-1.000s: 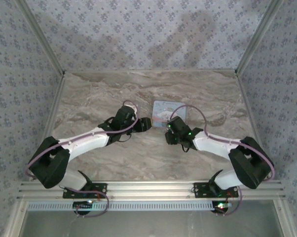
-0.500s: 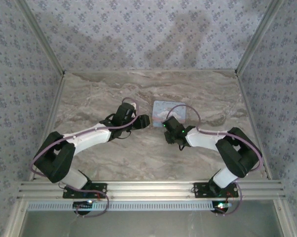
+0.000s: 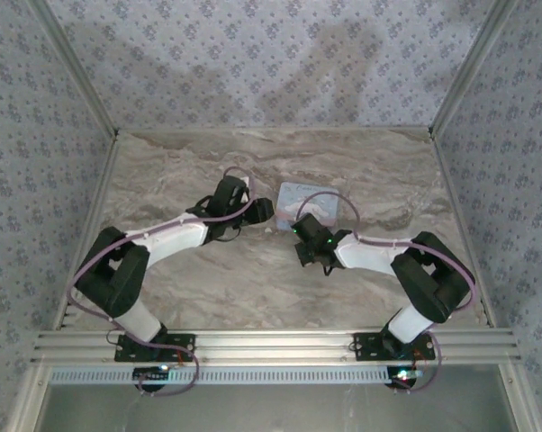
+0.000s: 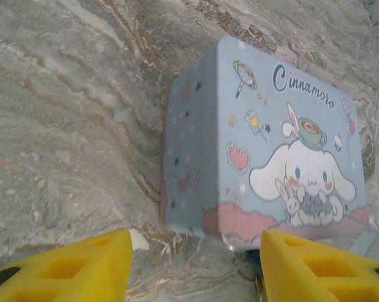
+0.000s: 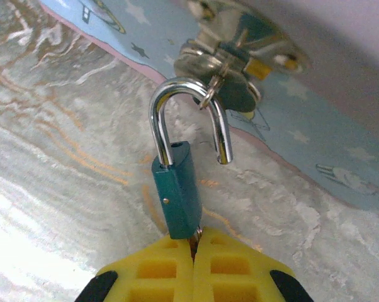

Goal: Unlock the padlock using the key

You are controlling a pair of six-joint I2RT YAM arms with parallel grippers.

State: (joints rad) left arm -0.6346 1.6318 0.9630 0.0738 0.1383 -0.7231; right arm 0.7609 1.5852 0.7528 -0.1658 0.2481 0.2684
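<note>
The right gripper point(image 5: 194, 246) is clamping its yellow fingers point(image 5: 158, 270) together at the bottom centre of the right wrist view, pinching a thin metal sliver, the key point(image 5: 194, 235), under the padlock point(image 5: 177, 195). The teal padlock is sitting mid-frame, its shackle point(image 5: 188, 88) hooking through the metal hasp point(image 5: 230, 60) of the pale blue tin point(image 5: 315, 151) at the top, with one leg hanging free of the body. The left gripper point(image 4: 196, 255) is gaping and gripping nothing, its fingers sitting along the bottom edge of the left wrist view, just below the tin point(image 4: 265, 138).
</note>
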